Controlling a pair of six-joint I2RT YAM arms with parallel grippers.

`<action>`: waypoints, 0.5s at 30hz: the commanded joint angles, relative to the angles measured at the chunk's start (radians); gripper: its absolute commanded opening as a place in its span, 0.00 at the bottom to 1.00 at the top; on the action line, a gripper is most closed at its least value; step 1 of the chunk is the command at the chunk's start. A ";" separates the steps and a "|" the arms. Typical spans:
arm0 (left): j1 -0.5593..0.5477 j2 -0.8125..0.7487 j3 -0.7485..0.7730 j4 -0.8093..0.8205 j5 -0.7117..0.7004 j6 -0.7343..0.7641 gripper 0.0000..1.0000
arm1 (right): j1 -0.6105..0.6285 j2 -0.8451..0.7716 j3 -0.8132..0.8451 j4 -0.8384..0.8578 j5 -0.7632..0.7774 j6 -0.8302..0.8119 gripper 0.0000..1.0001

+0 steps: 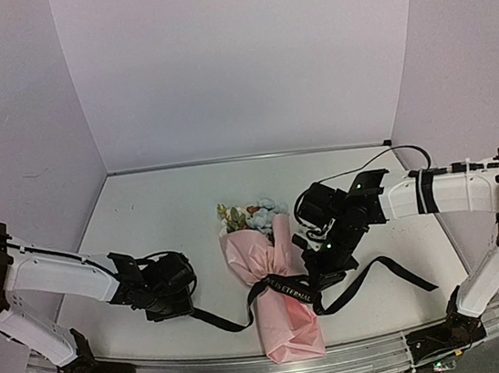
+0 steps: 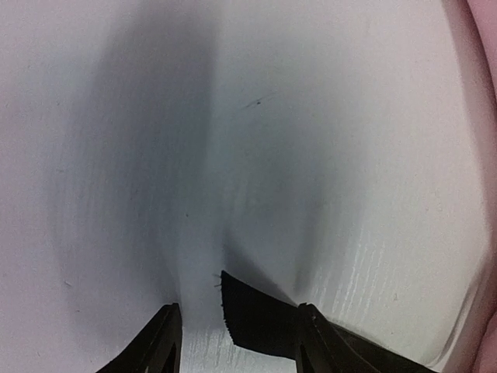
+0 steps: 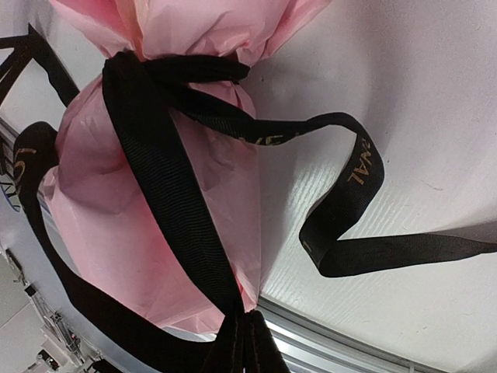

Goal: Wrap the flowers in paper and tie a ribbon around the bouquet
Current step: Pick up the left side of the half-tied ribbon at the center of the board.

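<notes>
**A:** Where does the job stand?

**B:** The bouquet (image 1: 291, 324) lies on the white table (image 1: 161, 216) between the arms, stem end toward the near edge. It is a cone of thin pink paper (image 3: 109, 233) with blue, white and peach flower heads (image 1: 252, 216) poking from the top. The long, narrow black satin ribbon (image 3: 175, 194) with pale lettering goes round the cone's middle and crosses itself there. Whether that crossing is a proper knot, I cannot tell. I judge the wrapping done and the tying in hand.

**A:** And the grippers?

**B:** The right gripper (image 3: 241, 336) is clamped on the ribbon just beside the paper, and a strand runs from its fingers up across the cone. The left gripper (image 2: 238, 311) sits low over the table, left of the bouquet. Its jaws stand apart, and the ribbon's cut end lies between the fingers, close to one of them and not pinched.

**A:** How should the left one take it?

**B:** Get deeper first. Only the tip of the ribbon is inside, and a shallow pinch on slick satin would likely slip. It should close flat across the ribbon's width, not on an edge. The right grip then serves as the anchor, and the two ends are drawn apart low and level. That way the crossing cinches without dragging the bouquet or crushing the thin paper. The loose tail looping on the table to the right could snag.
</notes>
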 commanded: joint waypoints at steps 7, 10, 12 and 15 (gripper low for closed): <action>0.006 0.026 0.014 0.078 -0.052 0.037 0.12 | 0.005 0.002 0.021 -0.002 0.012 -0.006 0.00; 0.038 -0.013 0.011 0.040 -0.103 0.050 0.00 | 0.006 -0.001 0.021 -0.002 0.019 -0.005 0.00; 0.095 -0.053 0.009 0.011 -0.132 0.077 0.00 | 0.006 -0.004 0.026 -0.012 0.027 -0.004 0.00; 0.177 -0.133 0.006 -0.037 -0.186 0.114 0.00 | 0.006 -0.008 0.029 -0.031 0.036 -0.003 0.00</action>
